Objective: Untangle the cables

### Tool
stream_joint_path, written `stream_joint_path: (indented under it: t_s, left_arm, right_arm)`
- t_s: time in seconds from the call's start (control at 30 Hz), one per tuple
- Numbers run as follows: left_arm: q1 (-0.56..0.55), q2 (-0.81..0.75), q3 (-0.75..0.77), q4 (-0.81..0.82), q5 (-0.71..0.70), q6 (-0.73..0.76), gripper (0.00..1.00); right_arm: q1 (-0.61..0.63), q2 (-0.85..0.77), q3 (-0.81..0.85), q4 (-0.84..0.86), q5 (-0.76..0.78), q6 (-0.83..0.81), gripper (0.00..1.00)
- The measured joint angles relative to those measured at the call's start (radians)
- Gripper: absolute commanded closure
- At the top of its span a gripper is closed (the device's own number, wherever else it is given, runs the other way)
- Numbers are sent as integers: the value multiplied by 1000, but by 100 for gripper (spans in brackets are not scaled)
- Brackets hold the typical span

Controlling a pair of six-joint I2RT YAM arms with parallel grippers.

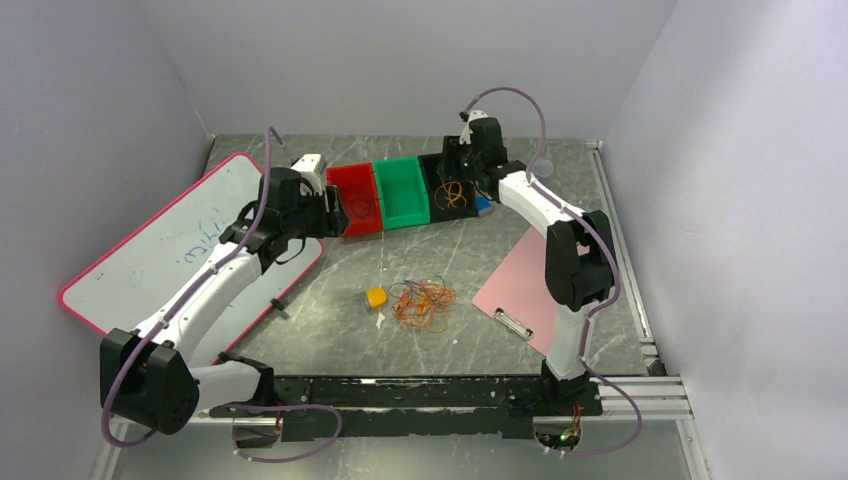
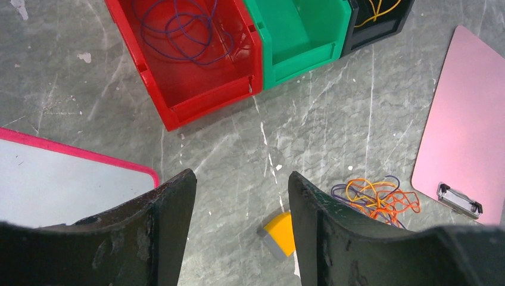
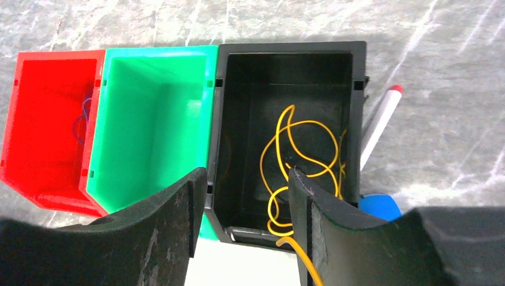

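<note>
Well, the cables (image 1: 422,303) lie tangled in the middle of the table (image 1: 450,250), just right of a yellow block (image 1: 375,297). The left gripper (image 2: 241,179) hangs open near the red bin (image 2: 196,89). The right gripper (image 3: 247,173) gapes wide above the black bin (image 3: 286,77), which holds a yellow wire (image 3: 298,149).
</note>
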Motion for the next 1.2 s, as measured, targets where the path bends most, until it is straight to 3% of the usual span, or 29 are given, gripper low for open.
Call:
stream_joint_path:
  t_s: [0.27,0.57,0.73,0.93,1.07,1.2]
  left_arm:
    - [0,5,0,0,4,2,37]
    - [0,16,0,0,9,2,37]
    - [1,17,0,0,12,2,37]
    - [2,17,0,0,16,2,37]
    - [2,17,0,0,21,3,37]
    - [2,17,0,0,22,4,37]
  right_arm:
    - [-3,-66,-3,-29,6,-22,39]
    - [-22,-27,100,-35,-391,-24,30]
    - [-36,-62,-141,279,-511,175,25]
    - [-60,-77,-458,784,-421,466,19]
    - [-66,-41,-446,1101,-379,608,9]
    - [-77,73,-350,1371,-372,758,6]
